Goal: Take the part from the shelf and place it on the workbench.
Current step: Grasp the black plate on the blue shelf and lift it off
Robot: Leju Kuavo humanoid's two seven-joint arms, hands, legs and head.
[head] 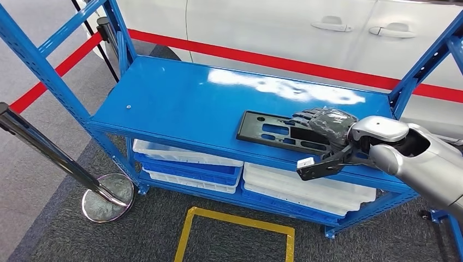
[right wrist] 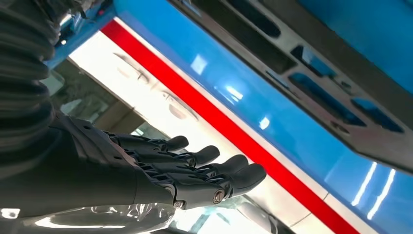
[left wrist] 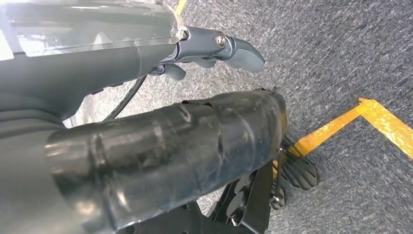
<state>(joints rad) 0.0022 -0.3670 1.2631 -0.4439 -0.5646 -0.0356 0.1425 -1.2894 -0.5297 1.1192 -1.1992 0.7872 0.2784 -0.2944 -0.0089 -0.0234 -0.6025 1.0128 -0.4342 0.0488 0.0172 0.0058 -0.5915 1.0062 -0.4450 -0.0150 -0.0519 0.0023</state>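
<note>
The right robot hand [head: 323, 123], fingers straight and apart, hovers over the black part [head: 273, 131] near the shelf's [head: 180, 98] right front edge, seemingly not touching; white trays [head: 188, 158] sit underneath.

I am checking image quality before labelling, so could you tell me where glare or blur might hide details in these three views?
Head view: white glare streaks across the blue shelf top behind the black part; the right hand over the part stays sharp. Left wrist view: the left hand and nearby dark body parts are close and soft, the carpet sharper. Right wrist view: bright reflections on the shelf, background car washed out.
</note>
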